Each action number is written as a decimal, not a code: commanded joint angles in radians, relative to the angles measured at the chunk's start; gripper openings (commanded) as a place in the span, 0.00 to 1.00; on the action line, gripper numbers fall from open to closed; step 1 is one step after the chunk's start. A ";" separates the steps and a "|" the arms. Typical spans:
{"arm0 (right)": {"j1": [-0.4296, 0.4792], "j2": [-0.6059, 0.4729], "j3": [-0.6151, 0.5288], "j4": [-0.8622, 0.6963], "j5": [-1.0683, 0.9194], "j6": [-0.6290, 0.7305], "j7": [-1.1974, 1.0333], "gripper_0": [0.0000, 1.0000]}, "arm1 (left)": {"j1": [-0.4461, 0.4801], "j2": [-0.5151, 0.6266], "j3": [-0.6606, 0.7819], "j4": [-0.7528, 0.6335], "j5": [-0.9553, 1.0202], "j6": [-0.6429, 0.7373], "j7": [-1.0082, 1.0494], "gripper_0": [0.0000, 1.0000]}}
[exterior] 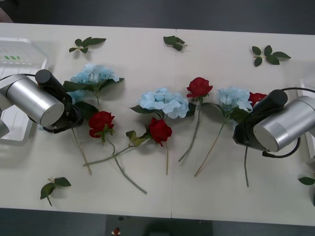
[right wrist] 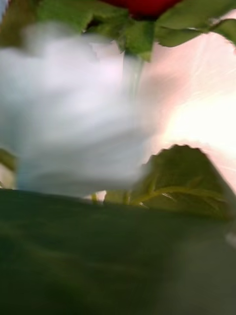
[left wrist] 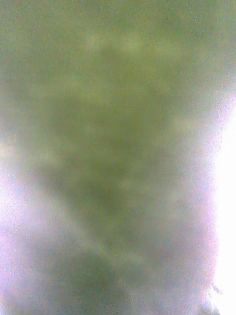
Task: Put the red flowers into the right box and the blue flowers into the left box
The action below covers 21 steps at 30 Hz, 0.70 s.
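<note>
low over the table [exterior: 206,196], both arms are angled inward: the left gripper [exterior: 74,118] beside the leftmost blue flowers [exterior: 93,74], the right gripper [exterior: 242,132] at the rightmost red flowers [exterior: 256,97]; finger states cannot be told.

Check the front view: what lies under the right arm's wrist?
Under the right arm, a red flower peeks out above the wrist, and its stem emerges below. The stretch between, plus part of the neighbouring blue flower leaves, is covered. The jaws are hidden too.
</note>
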 commanded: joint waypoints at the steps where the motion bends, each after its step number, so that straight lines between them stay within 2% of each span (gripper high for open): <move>1: -0.025 -0.039 -0.073 -0.108 -0.016 0.072 -0.033 0.00 | -0.019 -0.003 0.002 -0.007 -0.009 -0.002 0.025 0.00; 12: -0.025 -0.052 -0.297 -0.249 -0.090 0.256 0.019 0.00 | -0.019 0.027 0.051 -0.027 -0.020 0.017 0.008 0.00; 21: -0.025 -0.052 -0.492 -0.260 -0.107 0.345 0.195 0.00 | -0.017 0.132 0.209 -0.178 -0.040 0.190 -0.106 0.00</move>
